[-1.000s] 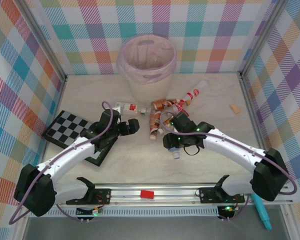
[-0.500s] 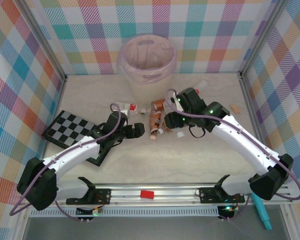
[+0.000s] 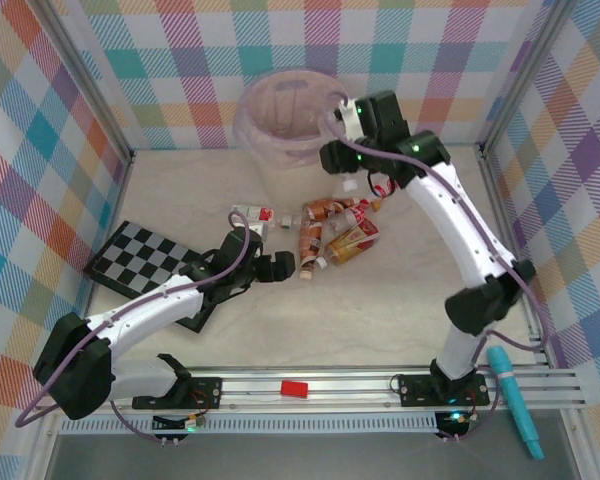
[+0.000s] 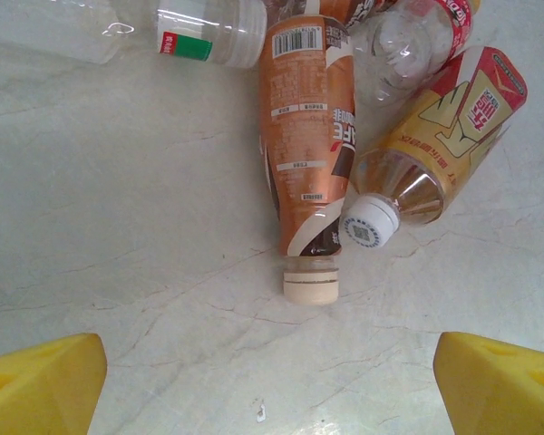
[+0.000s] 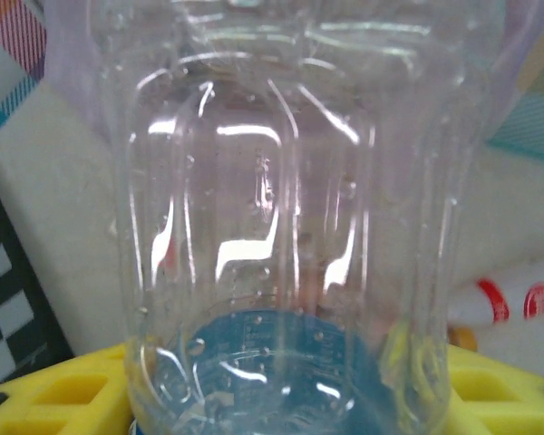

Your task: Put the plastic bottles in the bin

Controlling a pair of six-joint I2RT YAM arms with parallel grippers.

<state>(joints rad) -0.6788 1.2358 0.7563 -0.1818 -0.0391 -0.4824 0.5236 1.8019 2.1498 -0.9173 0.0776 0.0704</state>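
Plastic bottle (image 5: 290,227) sits clamped in our right pincer (image 3: 346,160), the bin (image 3: 280,150) close beside it; next we carry it over the rim and release. Left pincer (image 4: 272,381) gapes wide.

Right pincer (image 3: 342,152) has lifted a bottle (image 5: 281,227) to the bin (image 3: 252,122).
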